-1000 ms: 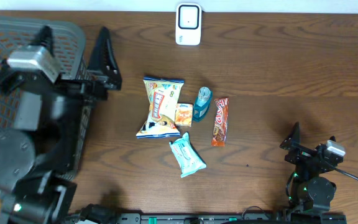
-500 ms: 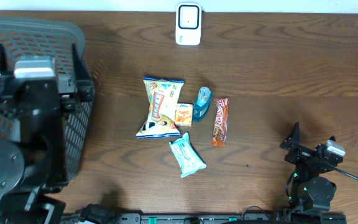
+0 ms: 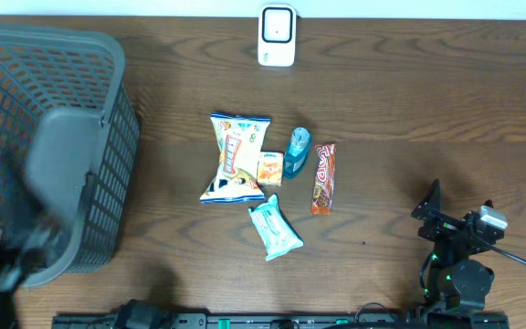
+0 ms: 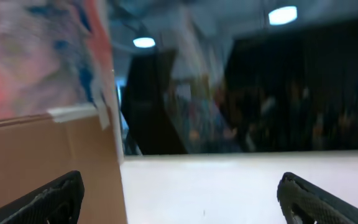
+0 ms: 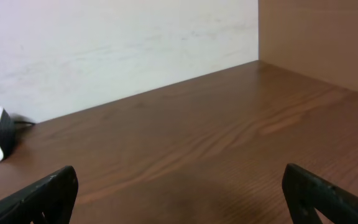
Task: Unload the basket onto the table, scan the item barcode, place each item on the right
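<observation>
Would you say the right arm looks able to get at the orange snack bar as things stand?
Probably yes: the right pincer stands open and empty, and only bare table lies between it and the orange snack bar. The blue bottle sits on the bar's far side, out of the way.

Even overhead light, motion smear across the basket (image 3: 121,137).
Sharp and softly lit over the surface (image 3: 409,91); heavily blurred in left wrist view, glaring ceiling lamps (image 4: 283,15).

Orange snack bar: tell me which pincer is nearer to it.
Right. The right pincer sits open to the right of the orange snack bar and closer to the robot. The left arm is a blur over the basket, far off to the bar's left.
</observation>
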`<state>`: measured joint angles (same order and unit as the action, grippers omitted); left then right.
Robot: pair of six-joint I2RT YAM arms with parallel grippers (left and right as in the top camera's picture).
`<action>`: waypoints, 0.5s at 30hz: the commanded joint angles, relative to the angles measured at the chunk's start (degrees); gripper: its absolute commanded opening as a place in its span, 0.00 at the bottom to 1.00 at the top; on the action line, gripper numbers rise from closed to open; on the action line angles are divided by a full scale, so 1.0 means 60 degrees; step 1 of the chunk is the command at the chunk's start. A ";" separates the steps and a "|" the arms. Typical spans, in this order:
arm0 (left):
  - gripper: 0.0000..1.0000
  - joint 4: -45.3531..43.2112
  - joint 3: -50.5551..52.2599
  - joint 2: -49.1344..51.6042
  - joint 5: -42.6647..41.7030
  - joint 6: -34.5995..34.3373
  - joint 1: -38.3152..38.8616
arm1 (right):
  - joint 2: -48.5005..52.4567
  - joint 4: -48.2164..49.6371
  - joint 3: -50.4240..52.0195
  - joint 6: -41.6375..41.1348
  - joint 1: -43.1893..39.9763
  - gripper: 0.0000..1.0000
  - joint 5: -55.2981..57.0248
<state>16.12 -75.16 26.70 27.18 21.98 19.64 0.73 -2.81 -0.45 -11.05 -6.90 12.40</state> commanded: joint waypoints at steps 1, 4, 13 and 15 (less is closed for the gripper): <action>0.98 -0.0015 -0.0200 -0.0827 0.0051 -0.0430 -0.0106 | -0.0033 -0.0036 0.0022 0.0102 -0.0040 0.99 0.0018; 0.98 -0.0011 -0.0200 -0.1453 0.0051 -0.0433 -0.0412 | -0.0033 -0.0036 0.0022 0.0102 -0.0040 0.99 0.0018; 0.98 0.0095 -0.0200 -0.2973 -0.0324 -0.1716 -0.1603 | -0.0033 -0.0036 0.0025 0.0102 -0.0040 0.99 0.0018; 0.98 0.0270 -0.0189 -0.3206 -0.0834 -0.2007 -0.1745 | -0.0033 -0.0036 0.0022 0.0102 -0.0040 0.99 0.0018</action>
<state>17.17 -76.03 9.10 25.87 14.33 10.17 0.73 -2.81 -0.45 -11.05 -6.90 12.38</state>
